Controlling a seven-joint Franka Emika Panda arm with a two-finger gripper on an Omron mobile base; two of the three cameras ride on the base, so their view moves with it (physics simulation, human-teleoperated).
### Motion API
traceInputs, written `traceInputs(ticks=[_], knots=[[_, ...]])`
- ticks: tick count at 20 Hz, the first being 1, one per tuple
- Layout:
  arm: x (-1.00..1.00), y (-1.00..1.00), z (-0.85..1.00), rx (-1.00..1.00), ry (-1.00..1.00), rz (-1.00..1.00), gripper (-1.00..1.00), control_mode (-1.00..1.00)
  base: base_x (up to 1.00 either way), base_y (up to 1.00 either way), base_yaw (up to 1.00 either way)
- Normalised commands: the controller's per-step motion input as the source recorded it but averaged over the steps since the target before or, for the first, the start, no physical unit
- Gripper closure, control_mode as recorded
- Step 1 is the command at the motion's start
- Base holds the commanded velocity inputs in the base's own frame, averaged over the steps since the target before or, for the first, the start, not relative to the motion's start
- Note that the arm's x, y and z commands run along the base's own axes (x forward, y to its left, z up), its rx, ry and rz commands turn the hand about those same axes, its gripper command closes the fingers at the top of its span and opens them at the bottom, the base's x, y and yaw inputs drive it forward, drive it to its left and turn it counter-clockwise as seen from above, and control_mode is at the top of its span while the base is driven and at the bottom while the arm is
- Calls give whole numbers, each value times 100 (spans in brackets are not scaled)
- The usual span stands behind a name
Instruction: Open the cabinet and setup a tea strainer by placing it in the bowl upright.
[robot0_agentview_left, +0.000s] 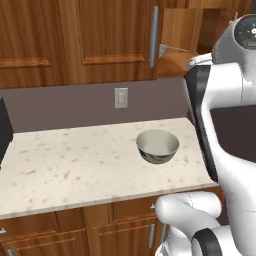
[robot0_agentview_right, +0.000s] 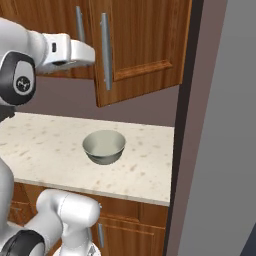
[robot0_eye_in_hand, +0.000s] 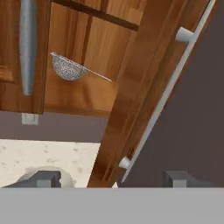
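The cabinet's right door stands swung open, while its left door is closed. On the floor of the open compartment lies the tea strainer, a small silvery mesh basket whose thin wire handle points right; the tea strainer also shows from the left base camera. On the counter below sits the bowl, upright and empty, and the bowl is near the counter's right end. My gripper is open about level with the open door's bar handle, touching nothing.
The closed door's bar handle hangs left of the strainer. A wall outlet sits on the grey backsplash. A dark tall panel bounds the speckled counter on the right, and a black appliance stands at the far left.
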Motion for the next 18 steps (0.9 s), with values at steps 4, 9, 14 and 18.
traceInputs(ticks=[4, 9, 14, 18], knots=[[33, 47, -2, -42, 55, 0, -100, -100, 0, 0, 0], [19, 7, -4, -31, 25, 1, -100, -100, 0, 0, 0], [27, 0, -38, -25, 21, 2, -100, -100, 0, 0, 0], [15, 0, -21, -25, 25, 5, -100, -100, 0, 0, 0]])
